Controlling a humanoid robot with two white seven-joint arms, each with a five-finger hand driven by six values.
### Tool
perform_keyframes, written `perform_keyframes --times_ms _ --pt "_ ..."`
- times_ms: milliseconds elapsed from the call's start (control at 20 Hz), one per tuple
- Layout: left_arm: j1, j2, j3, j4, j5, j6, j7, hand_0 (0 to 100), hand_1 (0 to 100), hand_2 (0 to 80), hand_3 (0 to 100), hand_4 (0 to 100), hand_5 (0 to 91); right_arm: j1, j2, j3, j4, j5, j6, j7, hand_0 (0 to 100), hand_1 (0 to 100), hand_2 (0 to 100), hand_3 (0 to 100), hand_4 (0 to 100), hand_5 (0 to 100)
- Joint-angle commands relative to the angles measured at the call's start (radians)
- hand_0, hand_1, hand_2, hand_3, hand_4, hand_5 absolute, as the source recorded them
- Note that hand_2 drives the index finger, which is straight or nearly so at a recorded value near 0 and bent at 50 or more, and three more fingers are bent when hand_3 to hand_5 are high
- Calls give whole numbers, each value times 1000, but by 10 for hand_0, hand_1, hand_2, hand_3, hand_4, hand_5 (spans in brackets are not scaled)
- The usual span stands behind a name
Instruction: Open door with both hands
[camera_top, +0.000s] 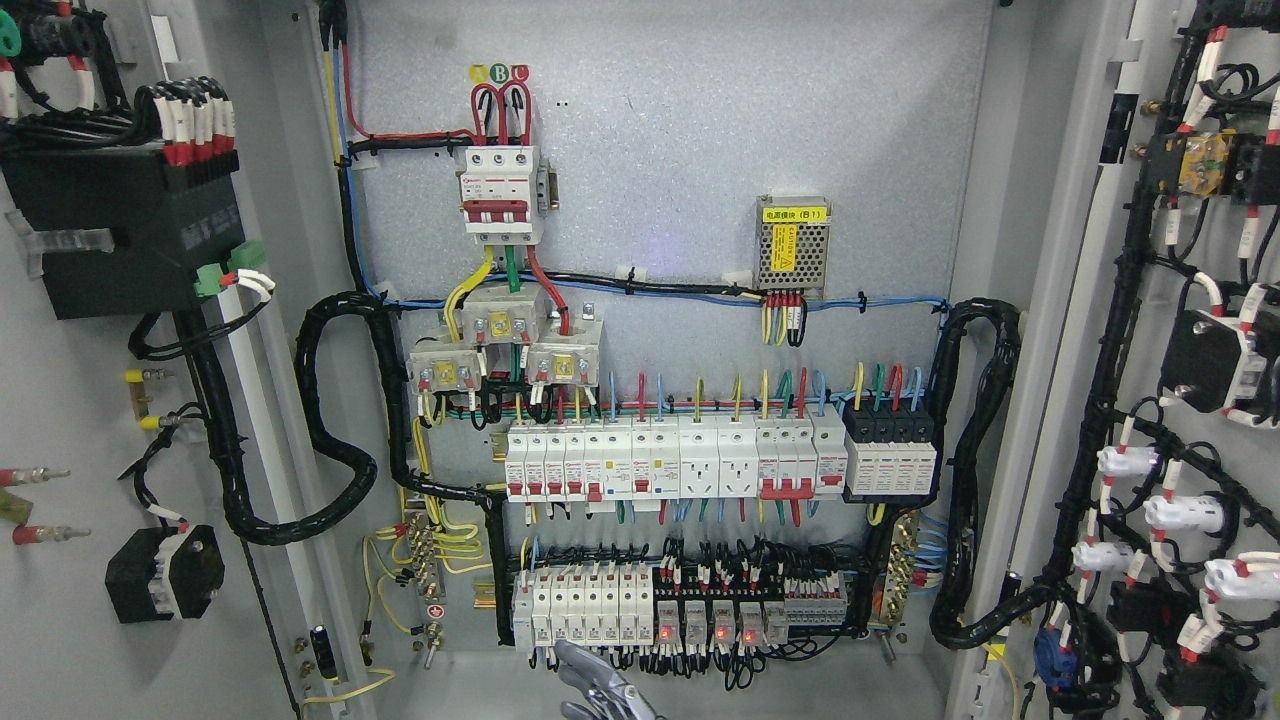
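At the bottom edge, just left of the middle, a hand of silvery metal with dark joints pokes into view; only a few fingers show, and from which side its arm comes cannot be told, nor whether the fingers are spread or curled. They touch nothing that can be seen. The cabinet stands wide open around it: the left door swings out far to the hand's left, the right door far to its right, both of flat grey painted sheet metal, their inner faces hung with black boxy components and bundled black cable looms. Straight above the hand is the back panel, a matt, finely speckled grey plate. Just above the fingers runs a lower row of white breakers and small relays with red lights; higher up sits a longer row of white breakers with red toggles, and a black-topped block up and to the right. Far above, slightly left, a white three-pole main breaker carries looped red wires, and up to the right is a perforated metal power supply with a yellow label.
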Motion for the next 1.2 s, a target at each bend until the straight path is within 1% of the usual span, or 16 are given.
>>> perform_keyframes --times_ms 0,150,250,350,451,551,601,701,801,901,1001,1101,1151 --pt "29 156 -37 -405 -2 -62 -70 291 0 29 28 33 0 200 -75 -219 -76 33 -43 -1 219 0 0 0 0 0" --pt "26 156 -34 -455 -2 -84 -70 291 0 29 29 33 0 269 -79 -272 -110 71 -60 0 219 0 0 0 0 0" --pt "23 153 -31 -486 -2 -96 -70 291 0 29 29 33 0 312 -89 -301 -116 73 -83 2 219 0 0 0 0 0" --pt "21 138 -22 -502 -2 -96 -70 291 0 29 29 33 0 347 -118 -335 -118 71 -103 2 219 0 0 0 0 0" --pt "26 106 33 -508 4 -96 -70 291 0 29 29 33 0 387 -136 -350 -119 70 -133 0 219 0 0 0 0 0" --pt "29 75 104 -518 16 -96 -70 291 0 29 29 33 0 418 -138 -355 -119 70 -161 0 219 0 0 0 0 0" --pt "29 66 132 -526 41 -96 -70 291 0 29 29 33 0 427 -138 -356 -119 68 -166 0 219 0 0 0 0 0" --pt "29 60 165 -531 99 -95 -70 291 0 29 29 33 0 450 -139 -390 -118 60 -167 2 219 0 0 0 0 0" --pt "29 49 192 -532 131 -95 -70 291 0 29 29 33 0 467 -141 -399 -119 59 -167 2 219 0 0 0 0 0" --pt "27 14 218 -531 148 -90 -70 291 0 29 29 33 0 476 -142 -424 -113 57 -166 5 219 0 0 0 0 0" --pt "26 -17 247 -531 170 -69 -70 291 0 29 29 33 0 502 -165 -447 -110 57 -164 0 219 0 0 0 0 0" --pt "26 -37 273 -531 212 -30 -70 291 0 29 29 33 0 513 -173 -457 -99 36 -163 0 219 0 0 0 0 0" --pt "26 -49 287 -531 231 -10 -69 291 0 29 29 33 0 515 -174 -468 -92 -2 -160 0 219 0 0 0 0 0"
